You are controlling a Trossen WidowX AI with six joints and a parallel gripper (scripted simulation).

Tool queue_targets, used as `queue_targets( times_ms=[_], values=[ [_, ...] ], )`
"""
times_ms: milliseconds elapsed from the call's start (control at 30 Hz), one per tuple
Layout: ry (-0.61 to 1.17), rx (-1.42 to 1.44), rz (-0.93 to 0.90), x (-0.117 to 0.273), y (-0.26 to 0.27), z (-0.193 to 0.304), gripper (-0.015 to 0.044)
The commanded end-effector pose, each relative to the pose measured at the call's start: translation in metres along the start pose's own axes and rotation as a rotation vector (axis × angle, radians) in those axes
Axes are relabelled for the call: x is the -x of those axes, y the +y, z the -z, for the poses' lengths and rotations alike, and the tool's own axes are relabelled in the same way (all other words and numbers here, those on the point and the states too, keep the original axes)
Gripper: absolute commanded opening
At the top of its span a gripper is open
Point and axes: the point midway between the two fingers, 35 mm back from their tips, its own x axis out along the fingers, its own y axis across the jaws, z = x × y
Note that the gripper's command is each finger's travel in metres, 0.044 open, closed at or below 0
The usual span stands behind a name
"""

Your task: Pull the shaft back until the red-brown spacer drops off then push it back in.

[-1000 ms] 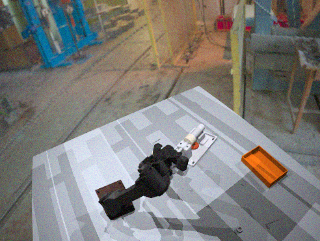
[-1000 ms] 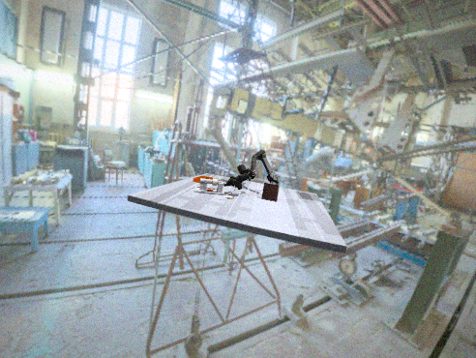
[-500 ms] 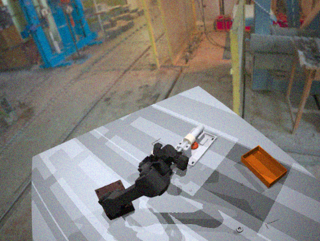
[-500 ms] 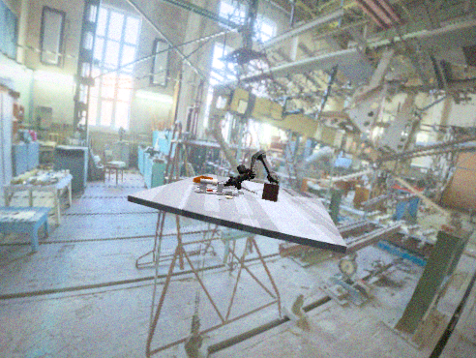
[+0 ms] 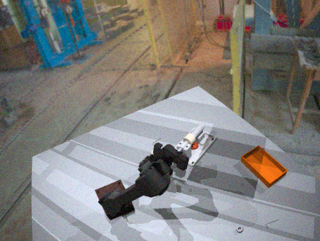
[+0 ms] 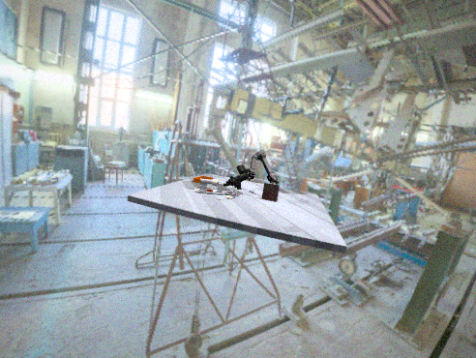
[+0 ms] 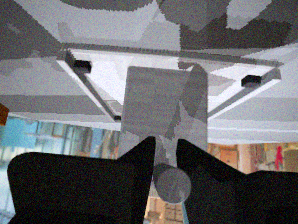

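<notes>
My gripper (image 7: 165,144) is shut on the grey shaft (image 7: 172,184), whose round end shows between the dark fingers. In the top view the arm reaches the near end of the white fixture, and the arm hides the fingertips and most of the shaft. The fixture has a pale base plate (image 5: 204,150), a white block with holes (image 5: 184,145) and a white cylinder (image 5: 198,131) with a cream band (image 5: 189,138). A red-orange ring (image 5: 194,145), the spacer by its colour, shows low beside the blocks. In the wrist view a grey block (image 7: 160,100) hides any other spacers.
An orange open tray (image 5: 264,167) (image 6: 203,179) stands to the right of the fixture in the top view. A small grey ring (image 5: 239,229) lies near the front. A dark red-brown box (image 5: 110,189) (image 6: 270,192) stands at the arm's base.
</notes>
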Motion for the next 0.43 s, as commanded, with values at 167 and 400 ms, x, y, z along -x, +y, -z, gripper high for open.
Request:
queue_targets(
  times_ms=[167, 400],
  values=[
    [0.0, 0.0, 0.0, 0.0, 0.0, 0.0, 0.0105],
    [0.0, 0.0, 0.0, 0.0, 0.0, 0.0, 0.0289]
  ],
)
